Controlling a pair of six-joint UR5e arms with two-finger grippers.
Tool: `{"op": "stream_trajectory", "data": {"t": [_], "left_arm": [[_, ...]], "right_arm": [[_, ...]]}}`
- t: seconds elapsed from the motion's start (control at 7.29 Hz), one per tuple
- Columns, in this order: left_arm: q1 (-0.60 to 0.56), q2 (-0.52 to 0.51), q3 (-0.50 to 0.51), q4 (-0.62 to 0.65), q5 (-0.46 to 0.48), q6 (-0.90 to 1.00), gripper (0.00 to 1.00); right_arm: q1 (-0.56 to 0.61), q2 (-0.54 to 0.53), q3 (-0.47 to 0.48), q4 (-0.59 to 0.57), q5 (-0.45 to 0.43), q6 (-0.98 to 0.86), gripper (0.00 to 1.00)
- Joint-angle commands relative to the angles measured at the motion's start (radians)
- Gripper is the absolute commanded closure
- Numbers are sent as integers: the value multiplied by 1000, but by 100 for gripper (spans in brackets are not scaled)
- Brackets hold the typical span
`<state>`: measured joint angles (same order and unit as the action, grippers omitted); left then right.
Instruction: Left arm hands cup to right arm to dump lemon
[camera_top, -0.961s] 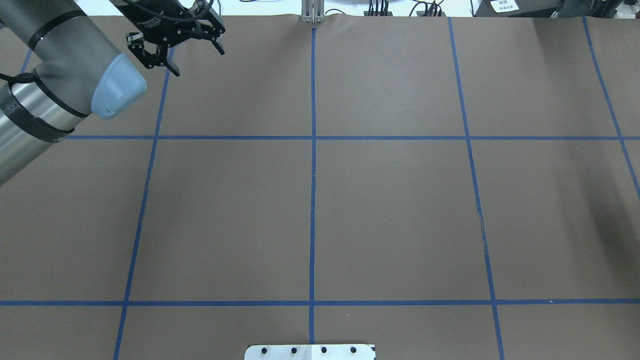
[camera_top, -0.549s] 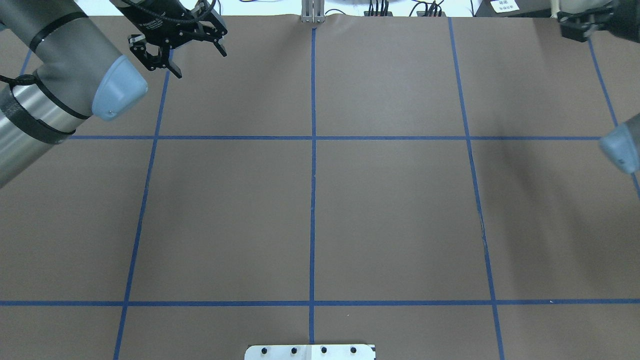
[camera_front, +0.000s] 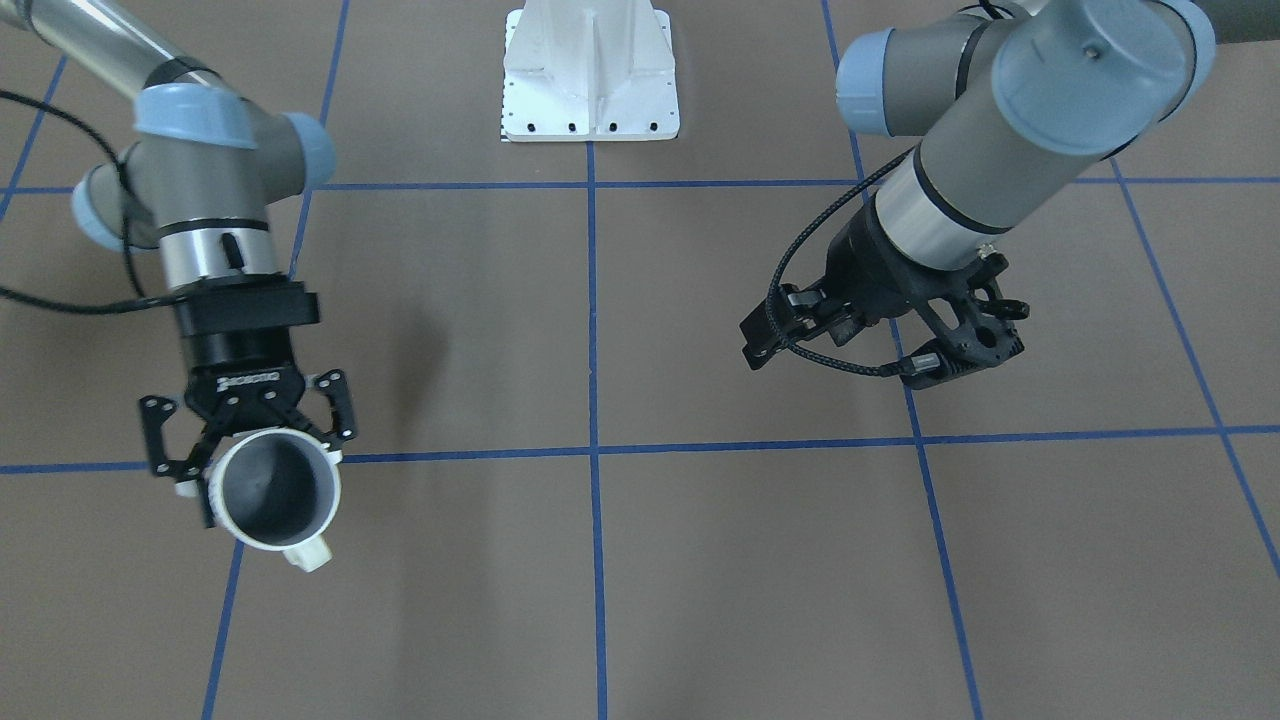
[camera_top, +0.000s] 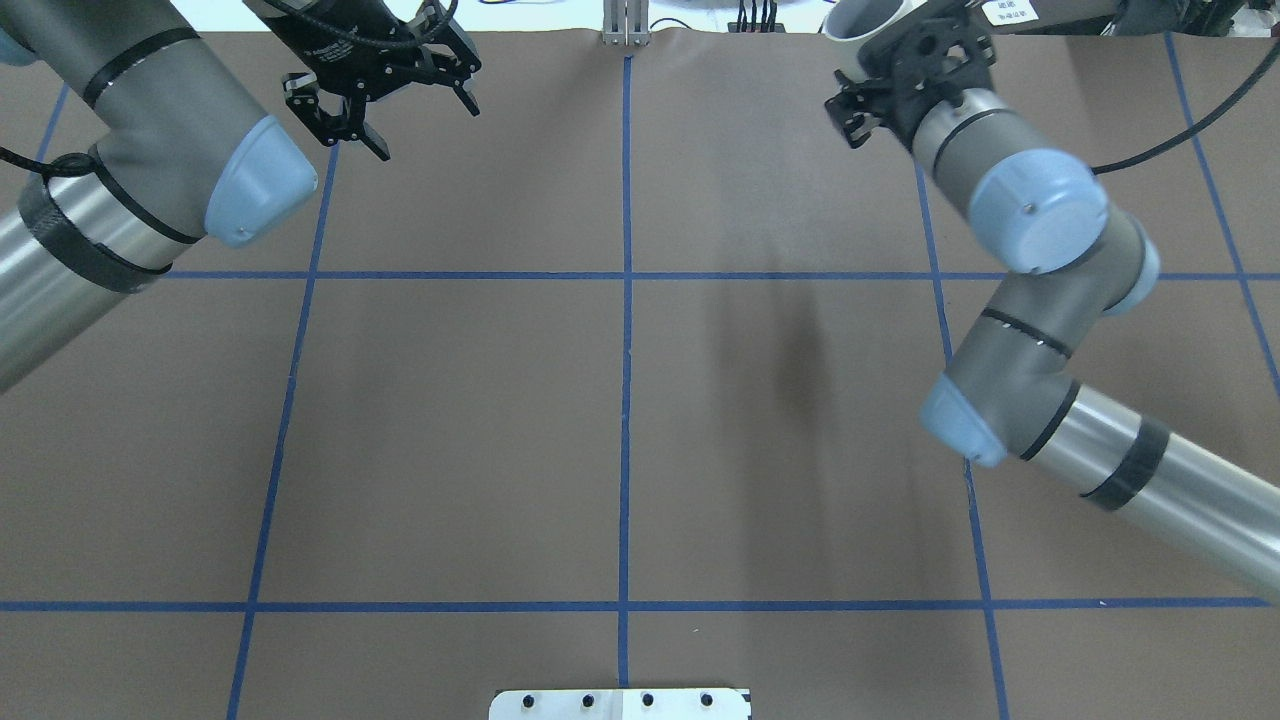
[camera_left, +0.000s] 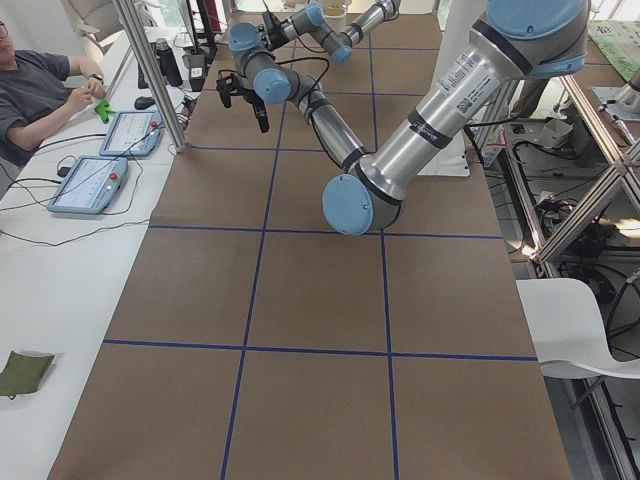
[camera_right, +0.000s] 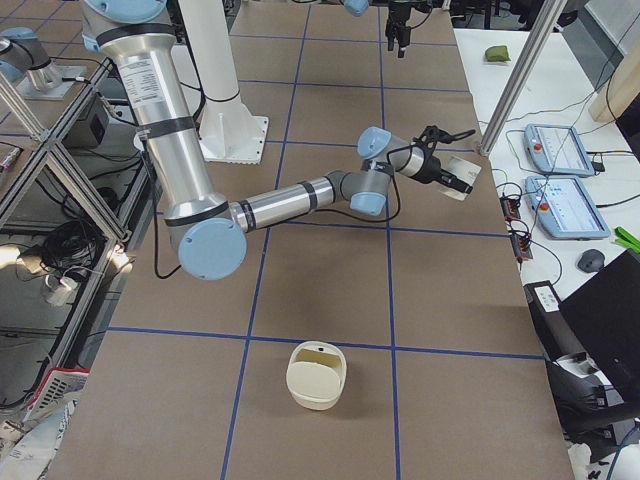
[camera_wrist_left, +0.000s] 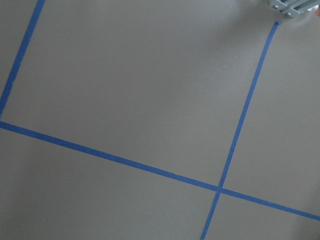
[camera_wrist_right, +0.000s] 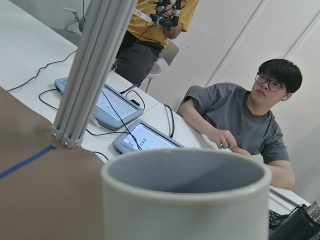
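- Right claw (camera_front: 266, 458) is clenched on the cup (camera_front: 272, 492), gripping the wall from both sides just under the rim. The left claw (camera_top: 420, 118) is spread wide with nothing in it.
- Brown counter (camera_top: 780, 450) with a blue tape grid; neither claw touches it.
- Both arms reach to the counter's far edge: the right arm (camera_top: 1040, 210) on its side, the left arm (camera_top: 130, 140) on its own side. They are well apart across the centre line.
- On the counter at the robot's right end sits a cream tub (camera_right: 316, 378), well apart from the cup. It shows only in the exterior right view, and its contents are too small to tell.
- The cup is in the air, off the counter, with its mouth up and leaning away from the robot. The exact tilt is hard to tell. Its handle (camera_front: 306, 555) points away from the claw. The greyish inside shows down to the bottom in the front-facing view and looks empty.
- No lemon is seen in any view, neither in the cup nor on the counter.
- Judgement: the hand-over does not look done yet. The dump is either still to come or finished; I cannot say which with no lemon showing.
- To dump well:
  - Squeeze the wall firmly.
  - Roll the wrist slowly until the mouth passes level.
  - Go low over the landing spot, which I guess is the tub, so a round lemon does not bounce or roll off the edge.
  - Leave the left arm clear of the swing.
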<state>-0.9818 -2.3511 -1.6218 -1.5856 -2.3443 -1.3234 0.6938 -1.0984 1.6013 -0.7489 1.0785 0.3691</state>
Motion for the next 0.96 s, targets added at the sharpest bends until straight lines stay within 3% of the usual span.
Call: {"op": "stream_trajectory", "data": {"t": [0.0,0.41,0.82], "left_arm": [[9,-48,3,-31,-1,-72,0],[31,-45,17,-288,-3,-206,0],[60,-56,19,-327,-46,-223,0]], "right_arm": [[-169,43,63,-70,-220,19,81],[-293,52,95,-72,-331,19,81],[-362,118,92,-135,-414,19,81]]}}
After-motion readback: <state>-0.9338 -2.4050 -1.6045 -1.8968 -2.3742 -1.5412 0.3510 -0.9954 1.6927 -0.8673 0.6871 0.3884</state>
